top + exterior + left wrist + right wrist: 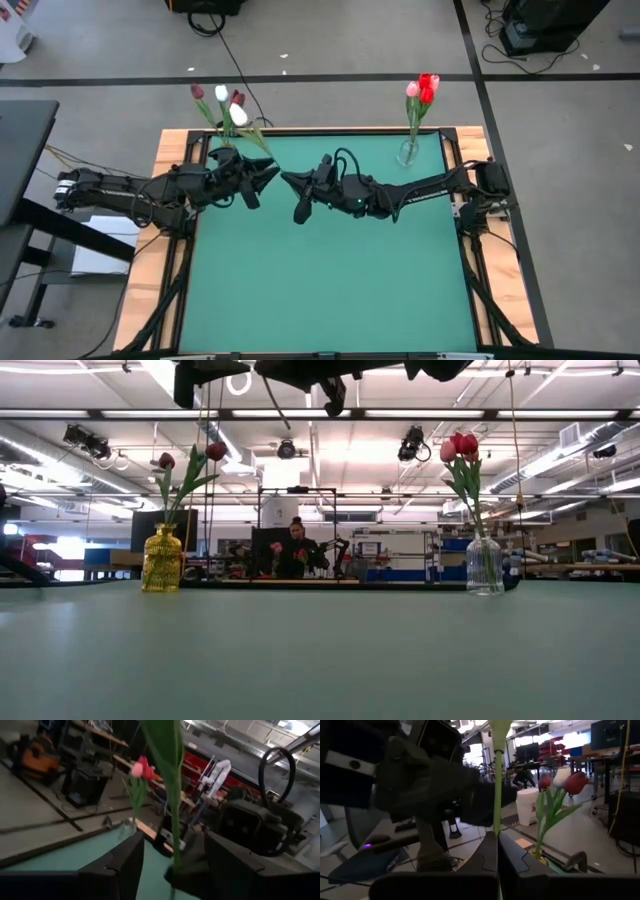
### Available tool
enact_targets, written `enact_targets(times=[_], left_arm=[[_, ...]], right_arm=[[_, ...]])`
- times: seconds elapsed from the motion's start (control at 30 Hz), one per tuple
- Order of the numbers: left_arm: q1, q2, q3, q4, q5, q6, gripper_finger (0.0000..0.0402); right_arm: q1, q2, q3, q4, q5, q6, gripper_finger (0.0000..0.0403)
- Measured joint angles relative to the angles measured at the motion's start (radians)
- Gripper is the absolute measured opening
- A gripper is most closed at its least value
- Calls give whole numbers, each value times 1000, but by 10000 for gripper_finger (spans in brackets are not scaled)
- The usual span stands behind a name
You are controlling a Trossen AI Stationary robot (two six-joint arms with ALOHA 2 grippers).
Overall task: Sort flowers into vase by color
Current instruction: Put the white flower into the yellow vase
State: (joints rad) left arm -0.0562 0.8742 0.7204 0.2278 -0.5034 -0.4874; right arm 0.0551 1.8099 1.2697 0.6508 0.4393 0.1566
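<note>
Green table (330, 280); two vases (162, 560)

High view looks straight down on the whole green table (330, 290). Low view sits at tabletop level, facing the far room. Wrist views look close past their fingers. High and low share both vases.

The green stem (497, 785) pinched in the right claw (497, 851) runs off the top of the right wrist view, so its flower head cannot be seen. In the left wrist view the same stem (172, 795) is cut off too. In the low view both arms are mostly out of sight above. The person (297, 550) far behind the desk (320, 650) is too small to make out.
</note>
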Motion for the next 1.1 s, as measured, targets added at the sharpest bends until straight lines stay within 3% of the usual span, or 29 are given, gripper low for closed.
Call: enact_targets(times=[0.2,0.3,0.47,0.53,0.6,0.87,1.1], left_arm=[[22,-1,0,96,1,98,217],[34,0,0,107,8,117,198],[55,0,0,105,36,158,105],[61,-6,0,87,41,205,45],[72,-19,0,48,46,235,16],[169,-107,0,-246,-162,291,8],[333,-179,0,-466,-244,232,8]], right_arm=[[1,1,0,-8,-58,-3,3],[2,1,0,-15,-59,-4,3],[0,2,0,-29,-81,23,13],[-5,2,0,-50,-94,55,30],[-13,2,0,-97,-107,115,55],[-66,2,0,-549,-261,414,156],[-68,3,0,-718,-332,318,179]])
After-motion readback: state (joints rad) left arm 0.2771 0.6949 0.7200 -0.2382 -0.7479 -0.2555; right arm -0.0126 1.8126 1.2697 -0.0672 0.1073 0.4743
